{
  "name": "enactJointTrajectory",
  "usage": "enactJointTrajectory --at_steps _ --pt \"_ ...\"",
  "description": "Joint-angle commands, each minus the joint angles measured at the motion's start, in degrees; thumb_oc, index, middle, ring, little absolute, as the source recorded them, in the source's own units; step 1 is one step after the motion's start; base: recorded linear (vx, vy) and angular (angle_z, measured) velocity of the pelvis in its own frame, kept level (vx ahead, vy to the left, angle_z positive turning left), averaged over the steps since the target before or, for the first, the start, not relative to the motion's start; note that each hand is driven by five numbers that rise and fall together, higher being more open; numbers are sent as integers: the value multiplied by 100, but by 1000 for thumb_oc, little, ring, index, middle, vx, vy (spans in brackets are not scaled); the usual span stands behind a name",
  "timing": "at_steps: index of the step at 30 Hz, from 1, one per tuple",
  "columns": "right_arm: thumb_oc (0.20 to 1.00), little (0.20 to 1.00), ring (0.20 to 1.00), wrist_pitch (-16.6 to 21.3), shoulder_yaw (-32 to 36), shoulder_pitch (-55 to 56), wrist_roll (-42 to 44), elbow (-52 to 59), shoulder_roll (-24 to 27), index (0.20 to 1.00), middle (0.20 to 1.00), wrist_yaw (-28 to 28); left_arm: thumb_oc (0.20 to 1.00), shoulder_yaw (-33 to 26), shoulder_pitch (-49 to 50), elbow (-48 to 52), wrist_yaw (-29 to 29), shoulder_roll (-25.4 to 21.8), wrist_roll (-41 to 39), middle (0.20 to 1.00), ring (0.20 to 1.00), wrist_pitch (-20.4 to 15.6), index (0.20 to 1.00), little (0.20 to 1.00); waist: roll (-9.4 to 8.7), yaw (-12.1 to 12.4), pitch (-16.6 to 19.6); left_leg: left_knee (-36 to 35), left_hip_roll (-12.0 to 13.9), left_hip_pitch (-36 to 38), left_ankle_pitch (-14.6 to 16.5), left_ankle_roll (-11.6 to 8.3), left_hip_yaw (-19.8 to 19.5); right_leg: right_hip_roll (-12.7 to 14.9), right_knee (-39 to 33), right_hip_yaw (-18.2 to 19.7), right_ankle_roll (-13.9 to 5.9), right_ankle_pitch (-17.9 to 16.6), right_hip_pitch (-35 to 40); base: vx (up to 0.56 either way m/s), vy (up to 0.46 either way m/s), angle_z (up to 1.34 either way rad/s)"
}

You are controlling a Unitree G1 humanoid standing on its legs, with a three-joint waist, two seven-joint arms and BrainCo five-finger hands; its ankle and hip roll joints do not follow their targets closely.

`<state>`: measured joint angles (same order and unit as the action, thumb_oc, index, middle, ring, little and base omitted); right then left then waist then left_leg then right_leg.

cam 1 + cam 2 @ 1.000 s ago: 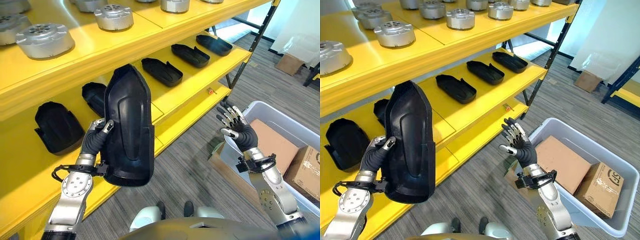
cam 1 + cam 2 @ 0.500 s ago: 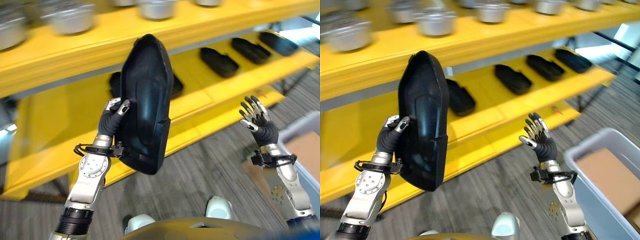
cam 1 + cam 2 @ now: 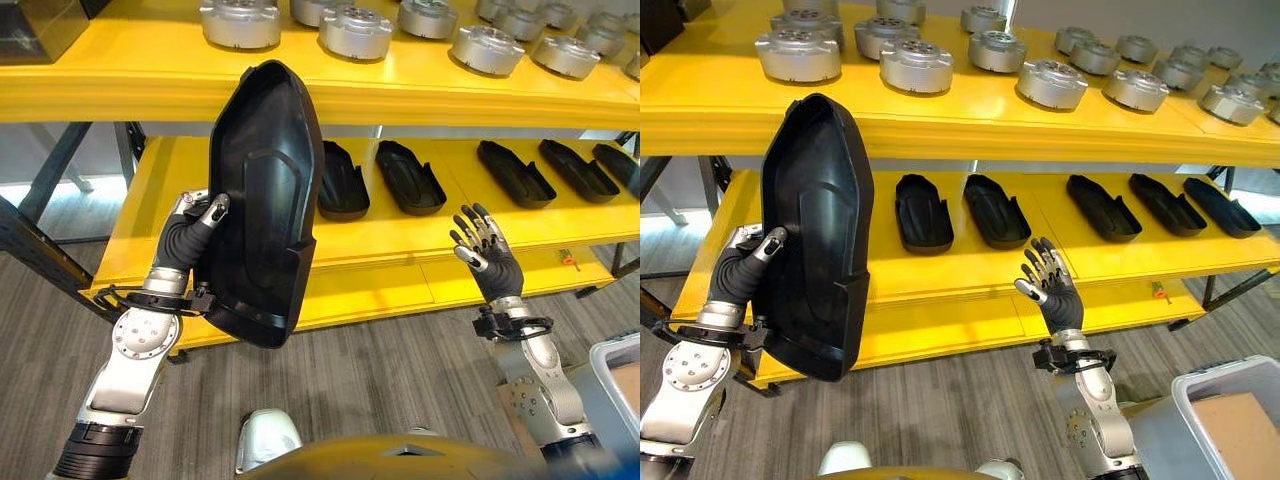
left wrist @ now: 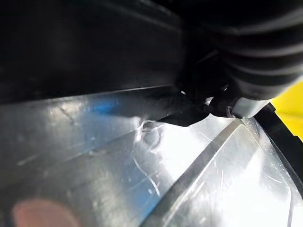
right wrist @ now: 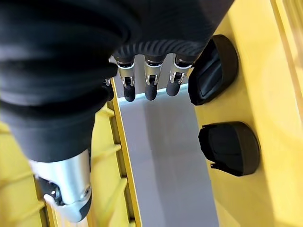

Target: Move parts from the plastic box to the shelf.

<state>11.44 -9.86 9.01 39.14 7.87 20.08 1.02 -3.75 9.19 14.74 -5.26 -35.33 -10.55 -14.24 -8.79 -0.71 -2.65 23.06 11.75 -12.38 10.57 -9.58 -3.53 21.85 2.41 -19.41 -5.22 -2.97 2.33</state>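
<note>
Progress check: I have one part in transit and none of the remaining work visible as done. My left hand [image 3: 190, 235] holds a large black moulded shell [image 3: 262, 200] upright, thumb hooked over its near edge; the other fingers are behind the shell, so I cannot tell how they sit. The shell hangs in front of the yellow shelf [image 3: 400, 290], not yet resting on it. Five similar black shells [image 3: 923, 212] already lie in a row on the middle level, from about 10 to 2 o'clock of my right hand [image 3: 1050, 290], which is raised, empty, fingers spread. The plastic box [image 3: 1210, 425] sits at 4 o'clock holding a cardboard carton [image 3: 1238, 435]. I judge placement outstanding; free deck lies left of the row.
</note>
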Motion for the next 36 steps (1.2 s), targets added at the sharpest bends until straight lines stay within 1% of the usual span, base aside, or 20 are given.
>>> enactJointTrajectory --at_steps 1,5,8,9,10,11,13,16,22,23,25,26,27,28,30,31,32,33,35,36 --pt "1000 1000 1000 156 217 -286 41 248 170 1000 1000 112 200 -468 33 252 -254 297 8 200 200 -116 200 200 339 -22 76 -1422 -192 974 -460 610 632 281 606 -77 -705 -264 56 23 45 -2" --pt "1000 1000 1000 63 167 -225 73 222 146 1000 1000 203 200 -516 -1 -80 -256 369 -266 200 200 -88 200 200 282 -7 100 -1409 -227 1004 -413 646 721 289 543 -42 -742 -360 54 4 5 -1" --pt "1000 1000 1000 -51 66 -161 162 199 122 1000 1000 283 200 -387 -395 -842 -427 364 -261 200 200 11 200 200 239 -55 104 -1406 -225 989 -420 635 794 270 511 -57 -756 -372 48 18 11 -5" --pt "1000 1000 1000 -52 74 -163 163 199 121 1000 1000 283 200 -369 -422 -875 -433 359 -261 200 200 -6 200 200 238 -48 101 -1411 -226 989 -422 635 794 271 508 -58 -756 -374 48 13 4 -5" --pt "1000 1000 1000 -93 0 -158 213 175 112 1000 1000 314 200 -235 -690 -1274 -526 275 -106 200 200 89 200 200 225 -89 98 -1444 -233 1011 -428 636 833 259 490 -31 -772 -392 24 7 3 -6" --pt "1000 1000 1000 -93 7 -162 214 173 109 1000 1000 314 200 -219 -716 -1299 -535 270 -102 200 200 79 200 200 222 -80 94 -1451 -234 1012 -431 637 836 259 489 -28 -772 -394 20 4 5 -5" --pt "1000 1000 1000 -120 -116 -145 284 180 95 1000 1000 383 200 -80 -1022 -1741 -666 28 575 200 200 175 200 200 183 -137 30 -1514 -198 1047 -458 644 931 227 448 40 -793 -407 -83 -25 -9 -8" --pt "1000 1000 1000 -139 -114 -85 329 194 87 1000 1000 443 200 -86 -898 -1806 -626 -8 876 200 200 168 200 200 150 -130 -25 -1578 -170 1103 -467 649 1026 212 427 97 -816 -423 -163 -22 -6 -18" --pt "1000 1000 1000 -153 -138 48 341 252 80 1000 1000 538 200 -81 -748 -1866 -638 147 962 200 200 137 200 200 63 -106 -112 -1556 -172 1094 -472 653 1062 214 416 101 -815 -376 -165 -14 -9 -14" --pt "1000 1000 1000 -134 -151 51 358 265 97 1000 1000 559 200 -8 -714 -1851 -659 87 1326 200 200 104 200 200 21 -95 -174 -1539 -178 1058 -475 650 1046 210 429 59 -801 -319 -164 -31 -15 5" --pt "1000 1000 1000 -116 -147 52 351 274 114 1000 1000 567 200 20 -709 -1826 -662 48 1449 200 200 93 200 200 6 -92 -189 -1537 -177 1049 -477 652 1045 210 439 55 -798 -302 -167 -27 -15 9" --pt "1000 1000 1000 -86 -145 38 358 289 134 1000 1000 589 200 72 -721 -1745 -681 -80 1830 200 200 62 200 200 -2 -87 -218 -1533 -178 1036 -480 648 1041 209 447 58 -793 -284 -178 -17 -9 9" --pt "1000 1000 1000 -85 -143 37 359 287 131 1000 1000 591 200 75 -723 -1744 -686 -80 1842 200 200 63 200 200 -5 -85 -220 -1531 -178 1036 -480 648 1040 210 449 57 -793 -283 -178 -20 -11 4" --pt "1000 1000 1000 -36 -131 11 388 311 159 1000 1000 602 200 81 -718 -1625 -692 -229 2172 200 200 -16 200 200 0 -77 -260 -1516 -173 1022 -478 643 1034 209 473 62 -791 -275 -193 0 0 0" --pt "1000 1000 1000 -11 -135 -10 409 333 166 1000 1000 612 200 76 -714 -1572 -737 -319 2366 200 200 -49 200 200 0 -71 -283 -1500 -171 1017 -474 641 1037 208 490 63 -789 -266 -196 -6 -5 2" --pt "1000 1000 1000 52 -145 -51 455 357 201 1000 1000 626 200 115 -757 -1475 -874 -555 2801 200 200 -125 200 200 13 -58 -335 -1465 -166 1002 -468 629 1035 214 518 59 -795 -258 -196 0 0 0" --pt "1000 1000 1000 79 -142 -68 468 384 228 1000 1000 634 200 120 -776 -1429 -916 -684 2988 200 200 -161 200 200 22 -56 -359 -1458 -171 989 -472 629 1028 216 525 53 -795 -255 -202 -37 -8 -1" --pt "1000 1000 1000 145 -126 -100 513 431 269 1000 1000 651 200 105 -800 -1303 -1018 -972 3325 200 200 -255 200 200 35 -47 -440 -1416 -159 966 -472 617 1018 223 562 51 -794 -243 -216 -39 -4 -2" --pt "1000 1000 1000 232 -99 -120 535 460 370 1000 1000 645 200 52 -764 -1129 -1139 -1545 3767 200 200 -364 200 200 65 -31 -535 -1356 -156 923 -477 601 1002 242 621 63 -799 -239 -247 -23 -1 -1" --pt "1000 1000 1000 253 -104 -123 548 472 394 1000 1000 654 200 35 -758 -1097 -1172 -1682 3850 200 200 -386 200 200 72 -29 -559 -1346 -166 909 -484 600 988 250 635 57 -805 -238 -251 0 0 0"
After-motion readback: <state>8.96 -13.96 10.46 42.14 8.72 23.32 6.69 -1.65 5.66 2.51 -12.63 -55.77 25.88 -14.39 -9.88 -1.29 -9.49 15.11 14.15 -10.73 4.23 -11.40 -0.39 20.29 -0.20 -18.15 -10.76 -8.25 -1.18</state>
